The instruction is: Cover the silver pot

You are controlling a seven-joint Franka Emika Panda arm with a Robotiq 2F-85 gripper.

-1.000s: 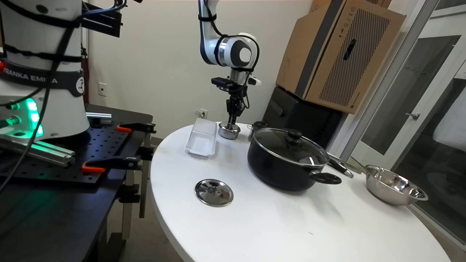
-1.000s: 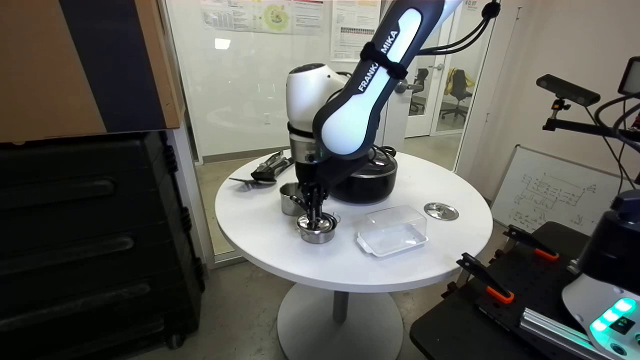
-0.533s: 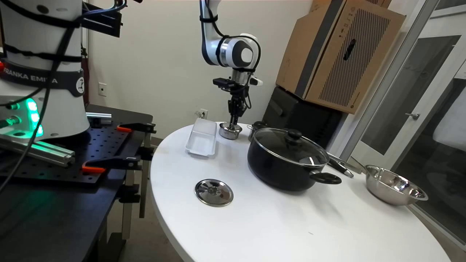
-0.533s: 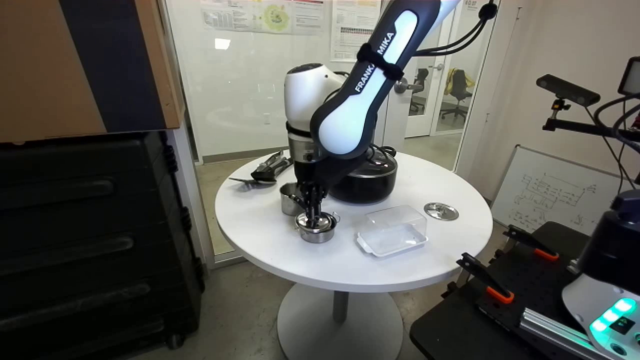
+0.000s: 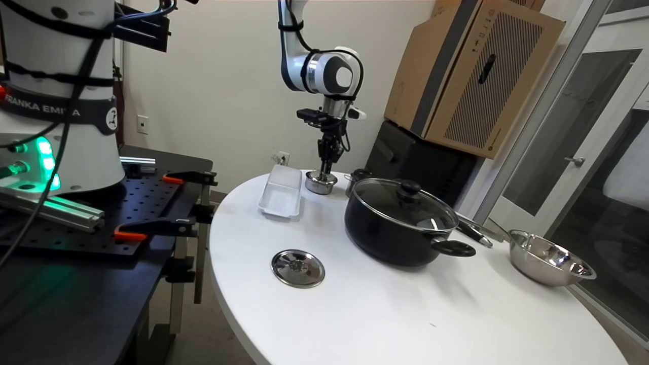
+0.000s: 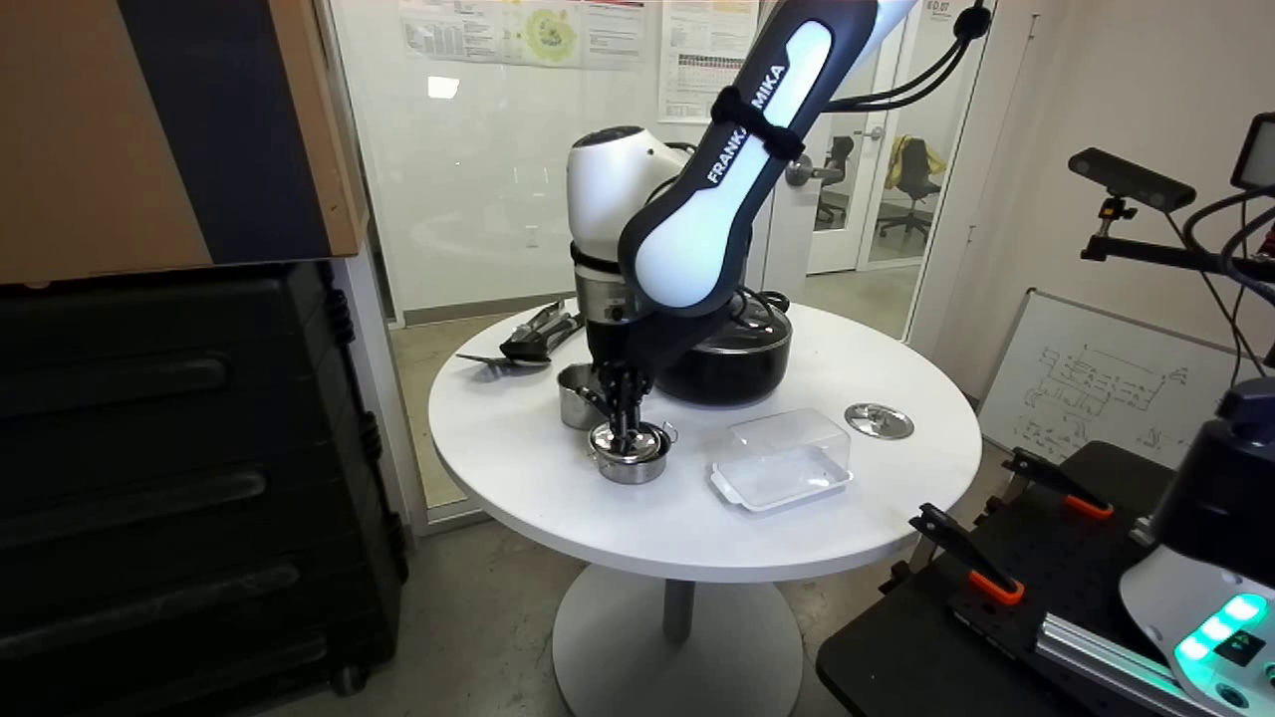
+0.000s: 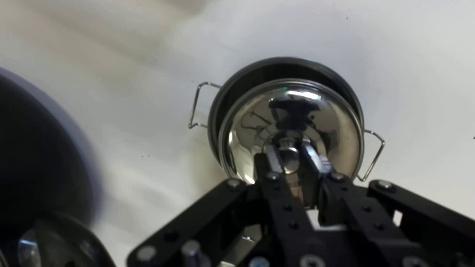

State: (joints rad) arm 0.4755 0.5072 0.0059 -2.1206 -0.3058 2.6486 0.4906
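The silver pot [image 5: 319, 186] is small, low and round with wire side handles. It stands near the table's edge in both exterior views [image 6: 634, 470]. A shiny domed silver lid [image 7: 334, 115] lies over its mouth. In the wrist view the lid sits off centre on the pot [image 7: 282, 60]; a dark crescent of the inside shows along the upper rim. My gripper [image 7: 290, 148] points down with its fingers closed on both sides of the lid's knob; it also shows in the exterior views [image 5: 321, 172] [image 6: 625, 438]. Whether the lid rests fully on the rim cannot be told.
A black lidded pot [image 5: 390, 235] stands beside the gripper. A metal cup [image 6: 574, 403] stands close behind the silver pot. A clear plastic box [image 6: 782, 483] and a larger loose silver lid [image 5: 298, 268] lie on the table. Utensils [image 6: 540, 339] and a silver pan [image 5: 545, 261] stand farther off.
From one second to half a second ago, my gripper shifted very slightly with the lid, and the pot seems to have shifted with it. Since then nothing visibly moves.
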